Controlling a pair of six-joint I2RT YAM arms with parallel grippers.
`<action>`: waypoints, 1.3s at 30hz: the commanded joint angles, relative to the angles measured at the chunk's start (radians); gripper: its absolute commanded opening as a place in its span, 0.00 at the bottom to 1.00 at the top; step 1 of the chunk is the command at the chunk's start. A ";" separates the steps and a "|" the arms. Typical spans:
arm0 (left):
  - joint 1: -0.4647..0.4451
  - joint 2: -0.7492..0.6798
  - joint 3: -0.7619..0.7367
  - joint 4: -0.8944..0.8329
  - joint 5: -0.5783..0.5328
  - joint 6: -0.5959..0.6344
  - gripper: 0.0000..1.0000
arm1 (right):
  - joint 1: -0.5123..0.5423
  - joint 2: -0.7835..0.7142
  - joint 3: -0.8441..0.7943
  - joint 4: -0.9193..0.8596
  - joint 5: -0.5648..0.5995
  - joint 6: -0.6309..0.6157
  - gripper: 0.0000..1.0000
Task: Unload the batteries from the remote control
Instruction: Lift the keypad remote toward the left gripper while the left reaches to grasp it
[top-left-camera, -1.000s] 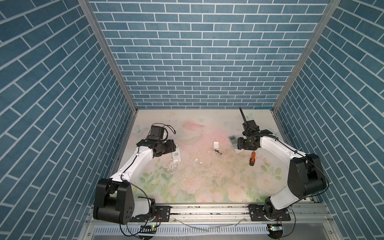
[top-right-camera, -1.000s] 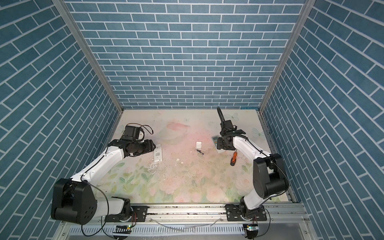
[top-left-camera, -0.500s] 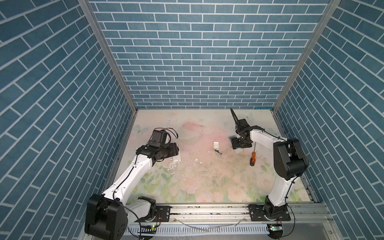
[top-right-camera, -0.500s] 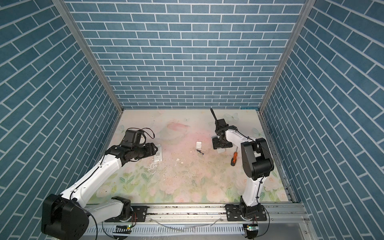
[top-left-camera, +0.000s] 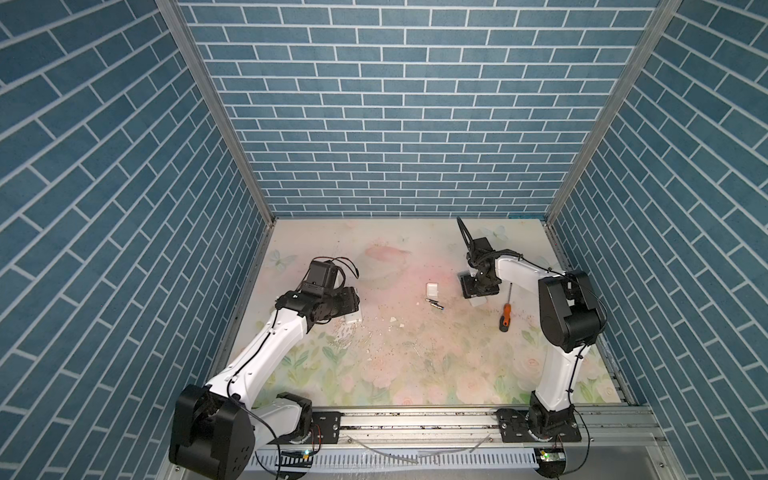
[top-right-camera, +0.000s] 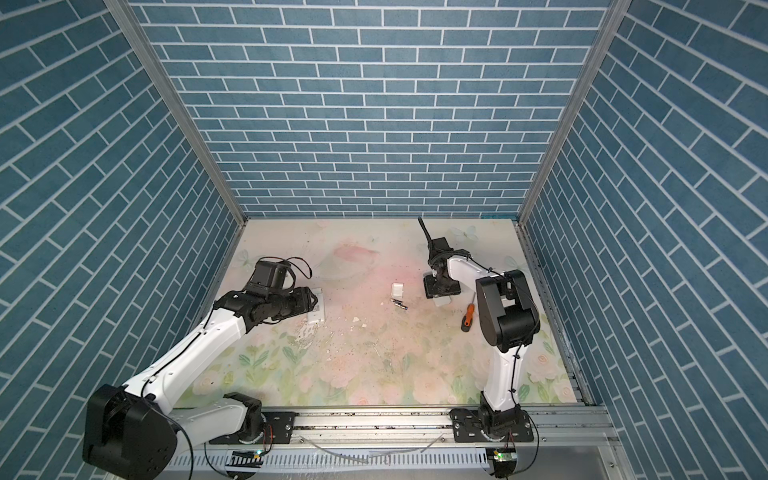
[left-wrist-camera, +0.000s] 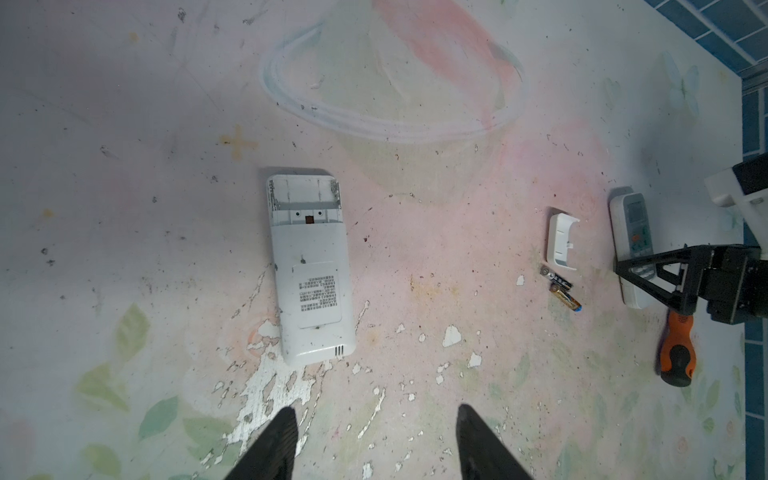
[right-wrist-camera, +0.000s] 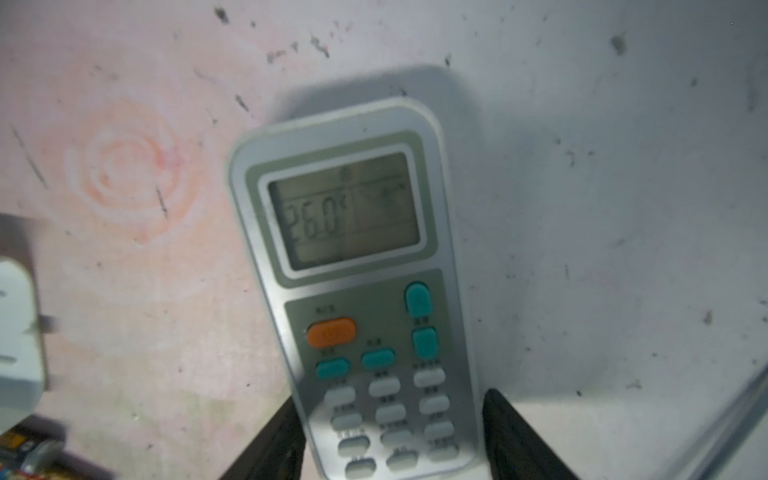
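Right claw straddles lit remote toward table's right edge — gripped or not, cannot tell. Left claw wide, empty, over emptied remote. Two batteries out, mid-table — lit remote's pair likely left inside.

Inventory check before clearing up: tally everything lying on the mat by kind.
Remotes: 2
Batteries: 2
Cover: 1
Screwdriver: 1
Total: 6
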 joint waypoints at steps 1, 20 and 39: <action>-0.014 0.037 0.017 0.029 0.010 -0.005 0.62 | 0.005 -0.004 -0.010 -0.020 -0.027 0.010 0.64; -0.254 0.390 0.177 0.456 0.164 -0.149 0.58 | 0.098 -0.301 -0.017 -0.198 -0.091 0.018 0.13; -0.333 0.574 0.273 0.755 0.266 -0.286 0.46 | 0.282 -0.346 0.045 -0.207 -0.146 0.072 0.07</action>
